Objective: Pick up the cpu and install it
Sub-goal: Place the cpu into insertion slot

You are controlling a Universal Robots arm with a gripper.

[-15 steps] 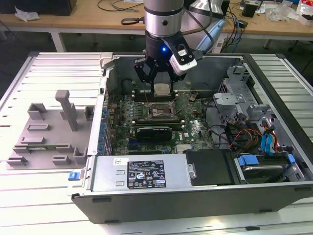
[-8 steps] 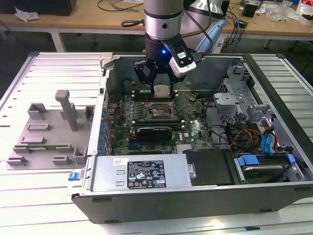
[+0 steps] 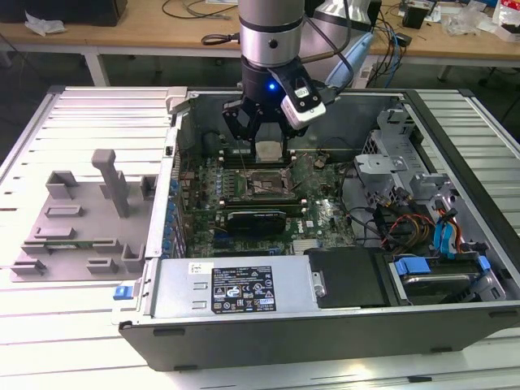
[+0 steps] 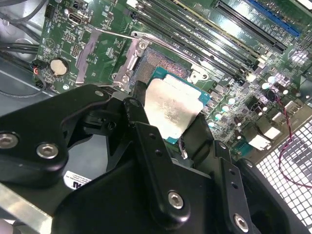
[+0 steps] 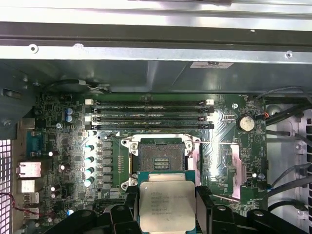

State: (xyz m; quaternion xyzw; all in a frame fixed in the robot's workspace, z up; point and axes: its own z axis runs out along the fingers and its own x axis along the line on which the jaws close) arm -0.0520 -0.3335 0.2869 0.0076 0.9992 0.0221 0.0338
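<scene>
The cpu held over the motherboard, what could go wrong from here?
1. The gripper holds the cpu by two edges only, so a slip could drop it onto the motherboard.
2. If it lands shifted or tilted in the open socket, the contacts there might bend.
3. The opened metal bracket beside the socket may catch the gripper.
</scene>
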